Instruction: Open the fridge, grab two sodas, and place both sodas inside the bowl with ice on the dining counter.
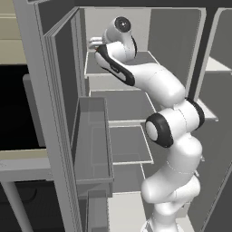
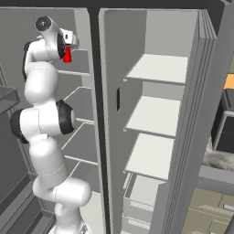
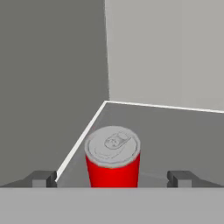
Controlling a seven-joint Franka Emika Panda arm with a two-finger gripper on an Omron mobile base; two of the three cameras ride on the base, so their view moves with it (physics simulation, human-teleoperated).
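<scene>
The fridge (image 1: 127,104) stands with both doors open and pale grey shelves (image 2: 155,109) showing. The red soda (image 3: 113,164) is upright on an upper shelf of the left compartment, near the side wall, and appears as a small red shape (image 2: 67,55) under the hand. My gripper (image 3: 113,179) is open, with one fingertip (image 3: 43,178) on each side of the can and apart from it. In the left base view the gripper (image 1: 95,43) reaches onto that shelf and hides the can. The blue soda and the bowl with ice are out of view.
The left door's bins (image 1: 93,145) hang close beside my arm. A dark divider (image 2: 96,114) splits the two compartments. At the far right a mottled grey counter strip (image 2: 219,160) lies over beige drawers (image 2: 215,205); I cannot tell whether it is the dining counter.
</scene>
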